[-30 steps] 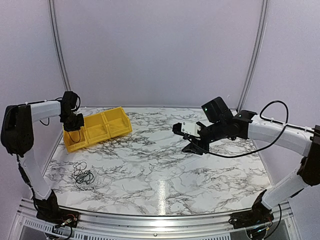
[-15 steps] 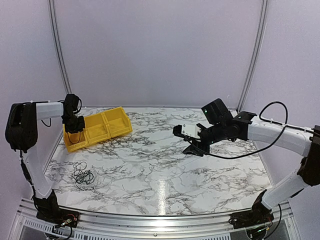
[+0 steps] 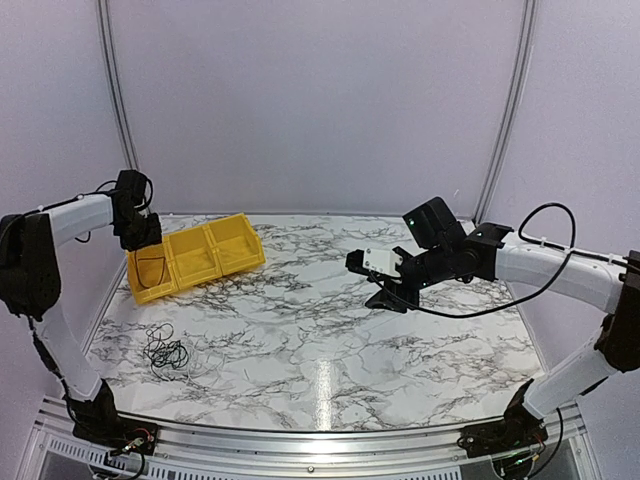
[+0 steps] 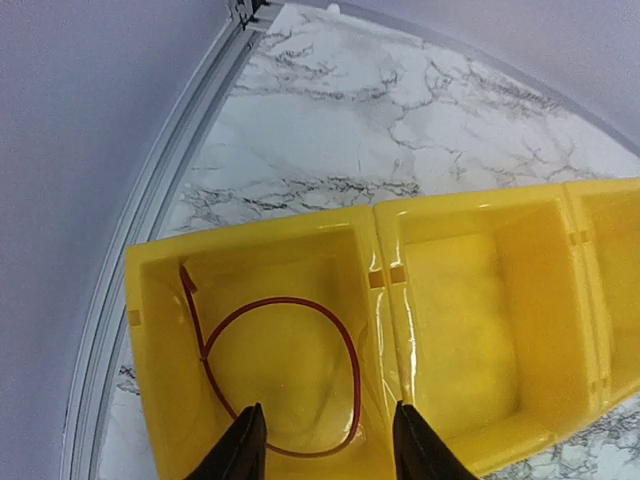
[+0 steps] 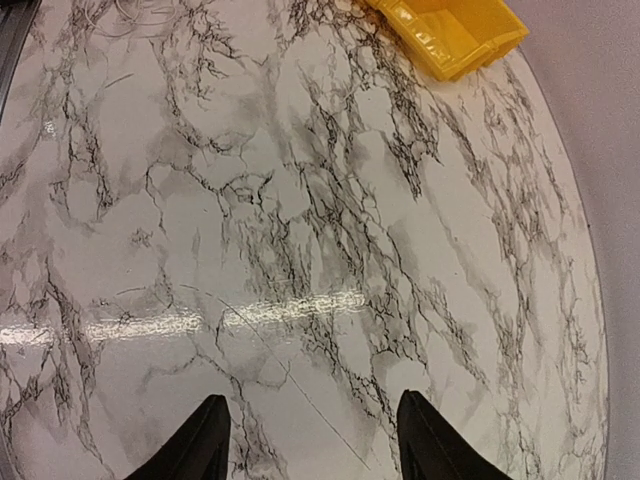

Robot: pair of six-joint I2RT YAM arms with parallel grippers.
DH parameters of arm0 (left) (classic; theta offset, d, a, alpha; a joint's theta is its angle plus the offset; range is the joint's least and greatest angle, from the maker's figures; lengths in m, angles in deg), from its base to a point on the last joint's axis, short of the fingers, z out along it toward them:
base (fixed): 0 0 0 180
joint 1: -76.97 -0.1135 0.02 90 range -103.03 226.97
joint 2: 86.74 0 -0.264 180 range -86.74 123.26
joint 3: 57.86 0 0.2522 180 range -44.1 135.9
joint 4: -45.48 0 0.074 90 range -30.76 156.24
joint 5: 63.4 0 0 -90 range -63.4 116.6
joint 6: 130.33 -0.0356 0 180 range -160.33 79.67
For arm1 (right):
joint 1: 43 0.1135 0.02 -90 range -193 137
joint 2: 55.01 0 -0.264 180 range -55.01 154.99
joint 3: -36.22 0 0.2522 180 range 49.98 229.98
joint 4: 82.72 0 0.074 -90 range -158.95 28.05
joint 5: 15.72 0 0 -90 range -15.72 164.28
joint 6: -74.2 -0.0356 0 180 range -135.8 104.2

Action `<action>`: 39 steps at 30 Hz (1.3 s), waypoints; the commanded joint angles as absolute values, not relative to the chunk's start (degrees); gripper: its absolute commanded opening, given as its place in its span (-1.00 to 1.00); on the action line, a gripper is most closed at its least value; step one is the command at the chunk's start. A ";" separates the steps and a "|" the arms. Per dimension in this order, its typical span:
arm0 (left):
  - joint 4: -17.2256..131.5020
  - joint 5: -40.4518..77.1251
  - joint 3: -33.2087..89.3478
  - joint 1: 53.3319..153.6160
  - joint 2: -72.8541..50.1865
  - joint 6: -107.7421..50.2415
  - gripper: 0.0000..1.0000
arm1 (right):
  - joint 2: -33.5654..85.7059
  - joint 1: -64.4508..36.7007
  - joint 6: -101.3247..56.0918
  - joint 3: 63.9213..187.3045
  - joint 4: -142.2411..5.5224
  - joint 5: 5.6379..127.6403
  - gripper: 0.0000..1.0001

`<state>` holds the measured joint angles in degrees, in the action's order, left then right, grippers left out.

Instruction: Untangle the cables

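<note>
Hovering over the yellow bin (image 4: pixel 385 300) at the far left of the table (image 3: pixel 330 330), your left gripper (image 4: pixel 325 448) stands with its 2 fingers parted, nothing between them and nothing touched. Directly beneath it, 1 thin red wire (image 4: pixel 356 375) lies in a loose loop inside the bin's end compartment. Near the front-left edge, well apart from the bin, the cables (image 3: pixel 165 348) sit in a small dark tangle on the marble top. Your right gripper (image 5: pixel 315 440) hangs above mid-table, jaws apart, gripping nothing.
</note>
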<state>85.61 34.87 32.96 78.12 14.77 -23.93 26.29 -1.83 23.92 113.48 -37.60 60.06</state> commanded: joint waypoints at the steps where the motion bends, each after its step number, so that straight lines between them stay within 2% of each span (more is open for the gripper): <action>1: 88.91 34.91 32.91 77.93 6.73 -22.78 -0.06 | 25.93 -2.47 24.22 114.18 -38.36 59.55 0.15; 5: 90.70 31.59 29.08 78.27 0.64 -20.39 -0.06 | 26.26 -2.39 23.97 114.31 -38.80 59.18 0.15; 9: 94.00 27.43 23.58 80.73 -5.18 -18.18 -0.17 | 26.69 -2.44 23.56 114.18 -39.24 58.49 0.15; 15: 105.93 31.06 18.95 95.31 -7.41 -14.16 -0.19 | 27.39 -2.41 22.73 113.88 -39.42 56.67 0.15; 21: 114.17 35.20 17.66 99.44 -5.35 -13.45 -0.18 | 28.73 -2.36 21.68 114.37 -40.13 54.88 0.15; 30: 116.30 39.08 21.08 99.45 7.16 -21.55 -0.16 | 28.83 -2.41 21.45 114.56 -40.35 54.86 0.15; 36: 116.61 42.12 23.10 99.41 12.57 -25.27 -0.30 | 26.75 -2.45 21.81 112.56 -40.62 56.18 0.15; 39: 116.70 42.10 23.54 99.39 14.08 -26.18 -0.43 | 25.85 -2.42 22.09 111.74 -40.49 56.67 0.16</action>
